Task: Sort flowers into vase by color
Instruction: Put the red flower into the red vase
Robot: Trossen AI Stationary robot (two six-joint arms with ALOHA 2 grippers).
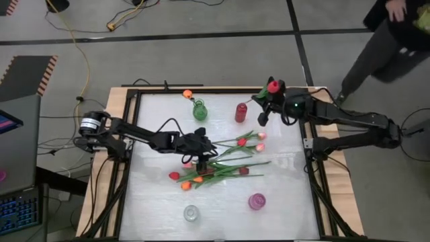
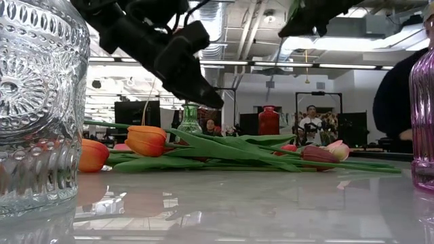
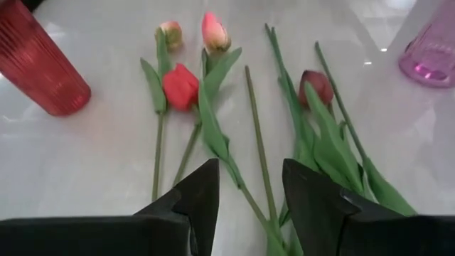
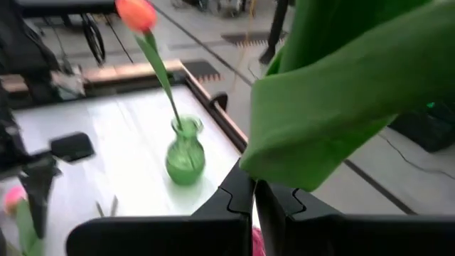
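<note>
**Left gripper open over the tulip pile, right gripper holding a red tulip by the red vase**

Clear embossed glass vase [image 2: 37, 102] nearest the low camera, pink glass vase [image 2: 422, 115] at the other edge. Landmark: pile of artificial tulips [image 1: 225, 161] with thin green stems, lying mid-table on the white tabletop [image 1: 154, 195]. Left gripper [image 1: 201, 151] hangs right over the pile, fingers [image 3: 202, 195] apart, nothing between them; stems pass under the gap. Pile heads seen: red [image 3: 180, 87], pink [image 3: 215, 32], dark maroon [image 3: 316, 87], orange [image 2: 146, 140]. Red ribbed glass vase [image 1: 241, 112] just beyond the pile, empty. Green glass vase [image 1: 199, 109] beside the red one, also beyond the pile, one orange tulip [image 1: 187, 94] standing in it. Right gripper [image 1: 265, 107] raised beyond the pile, near the red vase, fingers pressed together on a red tulip [image 1: 273, 86]; its green leaf [image 4: 341, 92] fills the right wrist view. Person [image 1: 390, 40] on the floor past the table's far right corner.
</note>
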